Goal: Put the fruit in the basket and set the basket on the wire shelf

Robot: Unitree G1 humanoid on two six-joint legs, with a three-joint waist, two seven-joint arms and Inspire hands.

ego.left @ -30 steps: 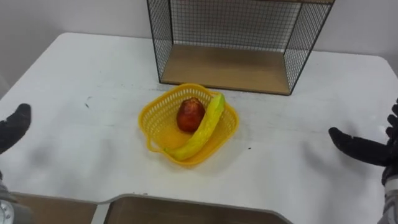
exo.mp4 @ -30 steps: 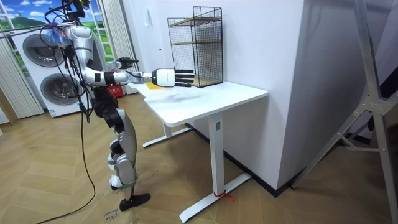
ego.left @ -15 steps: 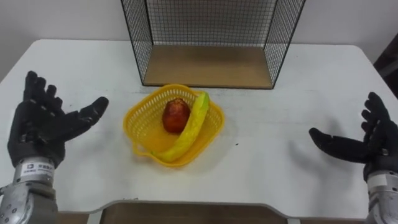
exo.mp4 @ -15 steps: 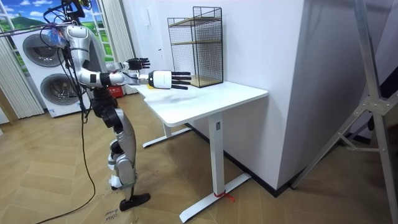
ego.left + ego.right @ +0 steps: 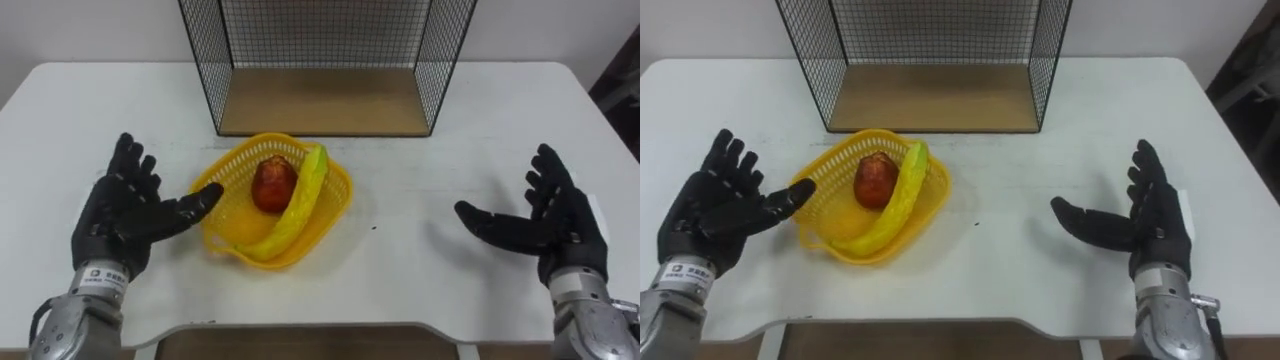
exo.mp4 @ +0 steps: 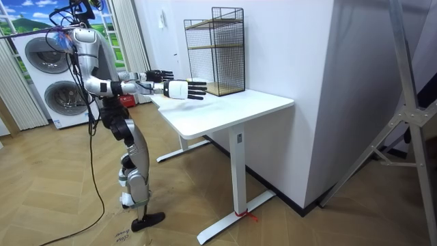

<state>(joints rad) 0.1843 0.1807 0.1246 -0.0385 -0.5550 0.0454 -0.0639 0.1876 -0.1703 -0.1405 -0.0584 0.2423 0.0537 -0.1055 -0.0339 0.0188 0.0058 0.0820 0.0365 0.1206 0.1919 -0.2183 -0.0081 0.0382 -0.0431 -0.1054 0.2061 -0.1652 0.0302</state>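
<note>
A yellow plastic basket [image 5: 334, 195] [image 5: 938, 189] sits on the white table [image 5: 440, 270] in front of the wire shelf [image 5: 325, 60] [image 5: 930, 55] [image 6: 216, 51]. Inside it lie a red apple [image 5: 272, 186] [image 5: 874, 180] and a yellow-green banana [image 5: 297, 203] [image 5: 894, 205] that leans across the rim. My left hand [image 5: 130, 212] [image 5: 715, 210] is open just left of the basket, thumb near its rim. To the basket's right, well apart from it, my right hand [image 5: 548, 222] [image 5: 1140, 222] is open with the palm facing inward.
The shelf's wooden floor [image 5: 322, 100] lies directly behind the basket, with black mesh walls on both sides. The table's front edge [image 5: 320, 328] runs close below my hands. In the room view I stand at the table's end, with washing machines [image 6: 41, 75] behind me.
Both hands have moved inward toward the basket, the left one now close to its rim. The camera has shifted, so the whole scene sits slightly further left.
</note>
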